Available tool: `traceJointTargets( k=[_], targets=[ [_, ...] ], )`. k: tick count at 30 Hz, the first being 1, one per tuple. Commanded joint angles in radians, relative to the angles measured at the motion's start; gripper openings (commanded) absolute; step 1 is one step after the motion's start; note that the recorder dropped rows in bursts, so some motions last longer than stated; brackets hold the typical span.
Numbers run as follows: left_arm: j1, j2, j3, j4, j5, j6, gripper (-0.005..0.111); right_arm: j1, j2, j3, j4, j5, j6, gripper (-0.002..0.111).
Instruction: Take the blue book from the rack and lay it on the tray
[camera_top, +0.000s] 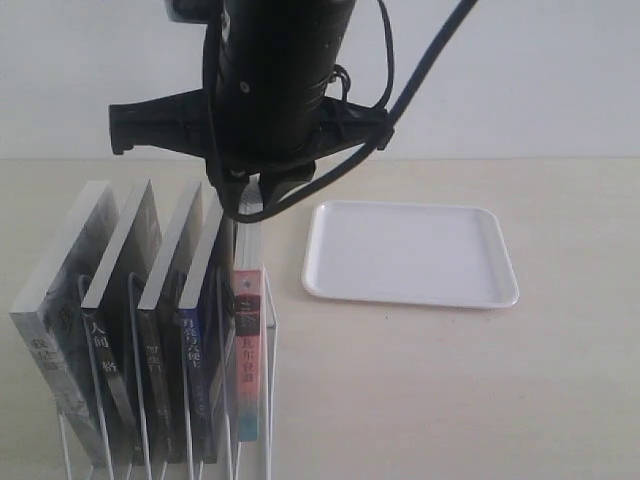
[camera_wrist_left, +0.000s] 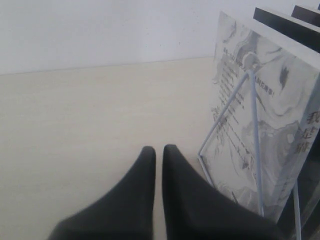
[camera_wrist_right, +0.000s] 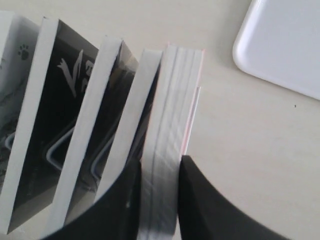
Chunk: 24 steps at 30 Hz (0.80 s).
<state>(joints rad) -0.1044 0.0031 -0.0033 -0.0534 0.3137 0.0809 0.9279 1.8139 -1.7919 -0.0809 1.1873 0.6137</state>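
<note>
The blue book (camera_top: 197, 370) stands upright in the wire rack (camera_top: 270, 340), second from the right, with its dark blue spine facing the exterior view. Right beside it stands the pink-spined book (camera_top: 248, 350). My right gripper (camera_wrist_right: 160, 162) reaches down at the far end of the row, its fingers pressed on either side of the thick pink-edged page block (camera_wrist_right: 172, 110), not the blue book. The thinner page edge (camera_wrist_right: 134, 125) next to it belongs to the blue book. The white tray (camera_top: 410, 250) lies flat to the right of the rack, with nothing on it. My left gripper (camera_wrist_left: 159, 148) is shut on nothing, low over the table beside the rack.
Three more books fill the rack's left slots: a marbled grey one (camera_wrist_left: 260, 120) at the end and two black-covered ones (camera_top: 160, 290). A rack wire loop (camera_wrist_left: 252, 125) stands against the grey cover. The right arm's black body (camera_top: 270, 90) hangs over the far ends of the books.
</note>
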Motion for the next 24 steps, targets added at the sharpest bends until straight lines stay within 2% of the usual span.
traceJointTargets(
  k=[1,21,22,24],
  targets=[
    [0.004,-0.003,0.003,0.0,0.001,-0.007,0.005,0.001,-0.039,-0.017,-0.005,-0.021,0.005,0.0],
    [0.004,-0.003,0.003,0.0,0.001,-0.007,0.005,0.018,0.024,-0.011,-0.004,-0.019,0.02,0.0],
    [0.004,-0.003,0.003,0.0,0.001,-0.007,0.005,0.018,0.026,-0.011,-0.006,-0.019,0.02,0.002],
    [0.004,-0.003,0.003,0.0,0.001,-0.007,0.005,0.023,0.026,-0.011,-0.006,-0.026,0.02,0.013]
  ],
)
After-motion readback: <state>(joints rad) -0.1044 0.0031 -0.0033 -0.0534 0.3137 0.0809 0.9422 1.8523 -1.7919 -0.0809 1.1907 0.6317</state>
